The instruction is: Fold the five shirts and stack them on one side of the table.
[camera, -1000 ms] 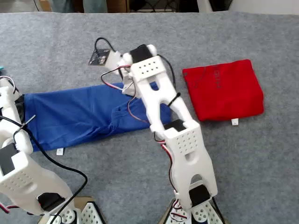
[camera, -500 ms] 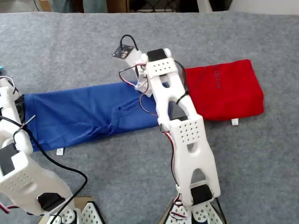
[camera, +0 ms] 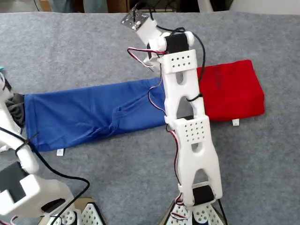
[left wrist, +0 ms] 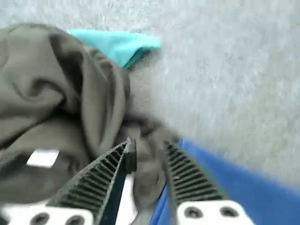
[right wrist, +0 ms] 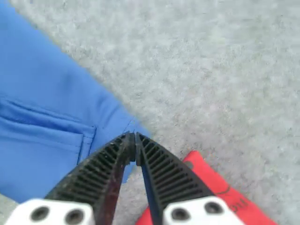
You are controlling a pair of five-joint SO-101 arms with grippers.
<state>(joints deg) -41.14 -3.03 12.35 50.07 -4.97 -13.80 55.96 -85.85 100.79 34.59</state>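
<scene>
Right gripper [right wrist: 135,138], fingers together, hangs over 1 end of the long blue fabric shirt [camera: 84,115]; left gripper [left wrist: 149,145], fingers apart, at the other.

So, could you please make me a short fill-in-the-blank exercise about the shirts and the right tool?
1. The folded shirt on the table is ___.
2. The long flat shirt is ___.
3. The right tool is ___ and holds nothing.
Missing words: red; blue; shut.
</scene>
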